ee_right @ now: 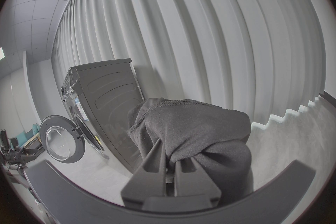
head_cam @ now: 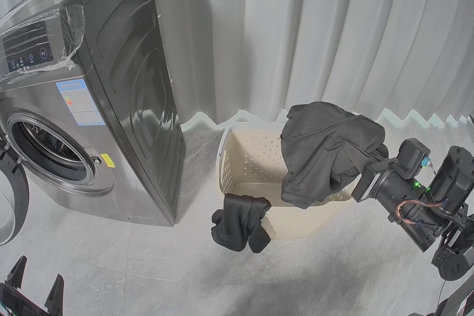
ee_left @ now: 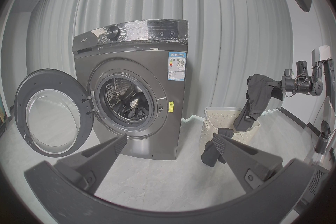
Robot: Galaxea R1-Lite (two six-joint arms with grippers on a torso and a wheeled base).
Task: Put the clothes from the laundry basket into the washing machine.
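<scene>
One dark garment (head_cam: 326, 149) hangs clamped in the right tool (ee_right: 170, 156); left tool (ee_left: 168, 138) spread apart.

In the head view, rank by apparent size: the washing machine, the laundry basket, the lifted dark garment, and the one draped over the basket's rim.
Washing machine, clearly largest.
Laundry basket and lifted garment: close, unranked, since the garment hangs nearer the camera and covers part of the basket.
Draped garment, smallest.

Garment (head_cam: 326, 154) in right gripper (ee_right: 170, 156): matt knit cloth.
Laundry basket (head_cam: 247, 154) below it: perforated matt plastic.
Washing machine (head_cam: 133, 85): satin grey metal, film-wrapped panel (head_cam: 34, 48).
Floor (head_cam: 148, 253): smooth, faintly glossy.
</scene>
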